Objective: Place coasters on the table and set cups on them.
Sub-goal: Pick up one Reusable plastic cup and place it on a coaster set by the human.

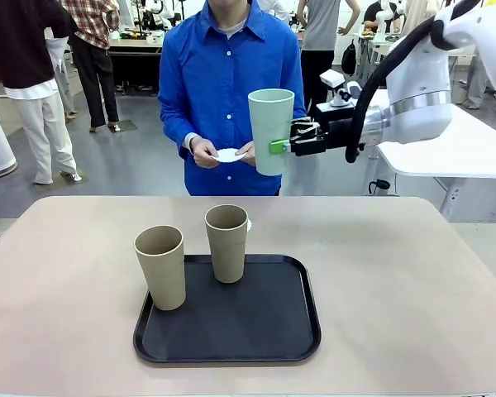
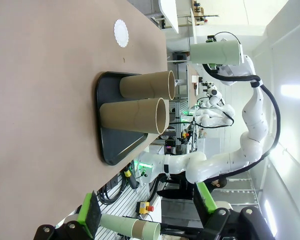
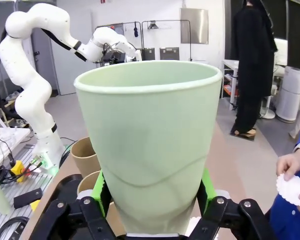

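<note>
- Right pincer (image 1: 281,147) clamped on green cup (image 1: 270,131), high over counter (image 1: 413,273) far edge.
- Left pincer (image 2: 147,206) wide open, empty.
- Next, likely: lower cup squarely onto coaster (image 2: 121,33).

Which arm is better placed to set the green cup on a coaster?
Right: the right gripper is shut on the green cup; the left gripper is open and empty.
</note>
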You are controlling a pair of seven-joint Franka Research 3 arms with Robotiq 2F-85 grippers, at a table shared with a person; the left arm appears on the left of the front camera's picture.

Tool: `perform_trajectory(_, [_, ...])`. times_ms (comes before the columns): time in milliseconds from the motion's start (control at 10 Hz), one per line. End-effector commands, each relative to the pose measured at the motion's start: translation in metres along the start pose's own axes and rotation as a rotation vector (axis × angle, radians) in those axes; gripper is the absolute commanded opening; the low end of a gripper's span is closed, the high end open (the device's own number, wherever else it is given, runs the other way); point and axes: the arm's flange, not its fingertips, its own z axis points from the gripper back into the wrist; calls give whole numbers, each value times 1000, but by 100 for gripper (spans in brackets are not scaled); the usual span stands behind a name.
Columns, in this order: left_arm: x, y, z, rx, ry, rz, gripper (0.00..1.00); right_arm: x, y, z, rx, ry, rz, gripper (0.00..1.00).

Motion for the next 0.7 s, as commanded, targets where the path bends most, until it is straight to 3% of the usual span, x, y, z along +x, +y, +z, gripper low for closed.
perform_trajectory(0, [0,-1,2,-4,-5,-4,100,0,-14,-9,-43,11,-1,83])
perform_trajectory(100, [0,-1,2,-4,-5,-4,100,0,0,0,0,0,0,83])
perform_trajectory(600, [0,-1,2,-4,-5,-4,100,-12,-14,-11,2,-10,4,83])
